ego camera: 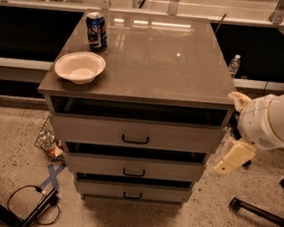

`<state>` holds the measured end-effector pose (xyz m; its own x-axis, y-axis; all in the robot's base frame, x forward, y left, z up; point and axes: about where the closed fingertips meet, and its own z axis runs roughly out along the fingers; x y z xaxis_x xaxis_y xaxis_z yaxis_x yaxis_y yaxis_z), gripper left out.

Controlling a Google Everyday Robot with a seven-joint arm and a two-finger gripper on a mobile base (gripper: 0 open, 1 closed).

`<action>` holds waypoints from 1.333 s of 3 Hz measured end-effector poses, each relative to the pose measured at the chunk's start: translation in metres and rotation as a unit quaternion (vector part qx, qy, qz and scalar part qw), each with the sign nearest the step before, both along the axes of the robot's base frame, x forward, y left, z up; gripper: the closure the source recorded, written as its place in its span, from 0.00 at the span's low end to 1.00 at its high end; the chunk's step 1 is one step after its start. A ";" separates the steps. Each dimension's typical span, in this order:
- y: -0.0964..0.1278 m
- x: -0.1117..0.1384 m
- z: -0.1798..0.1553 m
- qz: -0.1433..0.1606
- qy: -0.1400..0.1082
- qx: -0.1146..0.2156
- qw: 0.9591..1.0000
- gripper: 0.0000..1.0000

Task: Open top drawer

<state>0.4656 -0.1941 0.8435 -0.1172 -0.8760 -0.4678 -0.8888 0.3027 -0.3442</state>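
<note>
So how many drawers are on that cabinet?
3, stacked down the front: the top drawer, the middle drawer below it, and the bottom drawer lowest. None seem hidden. The end effector is at the cabinet's right.

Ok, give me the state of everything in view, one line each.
Top drawer: looks closed, handle untouched.
Middle drawer: looks closed.
Bottom drawer: looks closed.
Can: upright on the cabinet.
Bowl: upright, empty, in front of the can.
Gripper: open, holding nothing, at the cabinet's right side, away from the handles.
</note>
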 end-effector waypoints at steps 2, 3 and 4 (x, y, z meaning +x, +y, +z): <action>0.033 -0.012 -0.066 0.005 0.024 -0.022 0.999 0.00; 0.044 -0.005 -0.102 0.008 0.034 -0.011 0.999 0.00; 0.051 0.016 -0.136 0.016 0.049 -0.008 0.999 0.00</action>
